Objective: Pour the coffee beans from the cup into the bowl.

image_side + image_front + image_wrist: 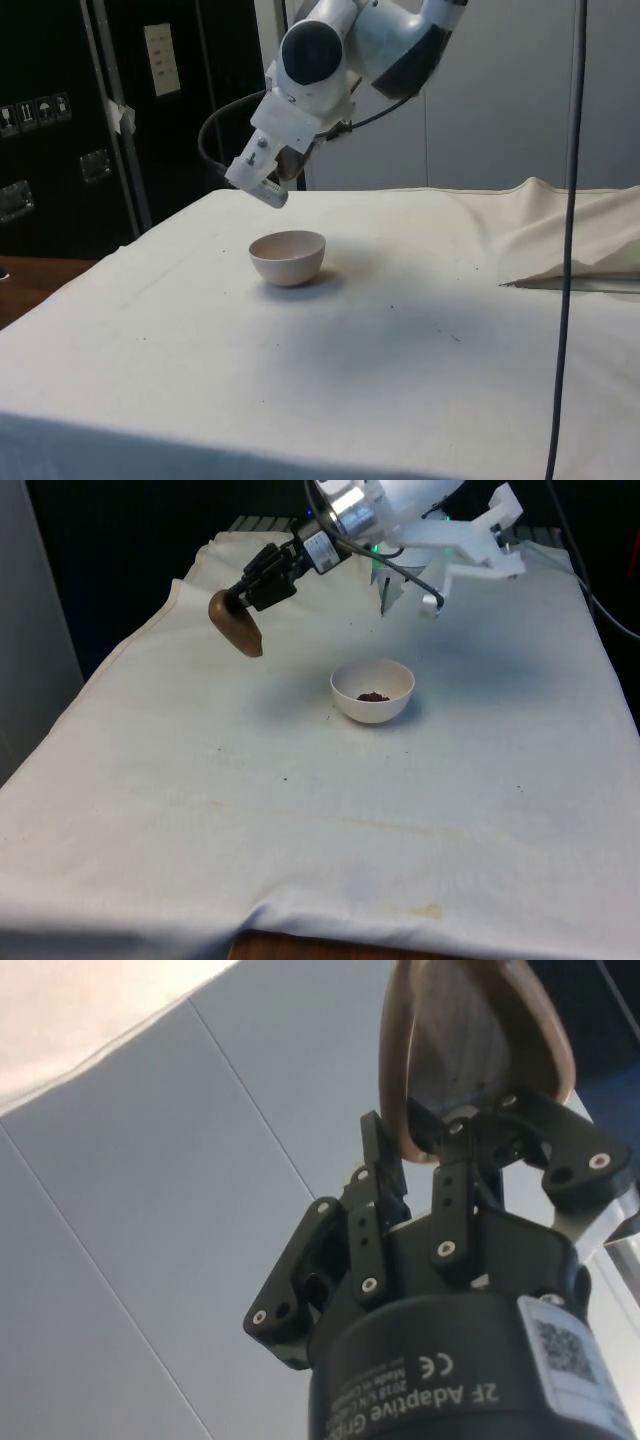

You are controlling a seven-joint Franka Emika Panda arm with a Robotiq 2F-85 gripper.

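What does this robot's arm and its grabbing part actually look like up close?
The arm is glossy white with rounded joints and a dark grey band, and a black cable loops beside it. The tool is black, with two jointed fingers held by silver screws, and its round body bears the print "2F Adaptive" and a small code sticker.

surface: table (pixel 300 860), white cloth | on it: white bowl (pixel 372 691), coffee beans (pixel 373 696) inside

white rounded arm (pixel 350 45), black cable (pixel 225 125), black screw-studded gripper (pixel 425 1155).

front and side share bowl (pixel 372 691), wrist close
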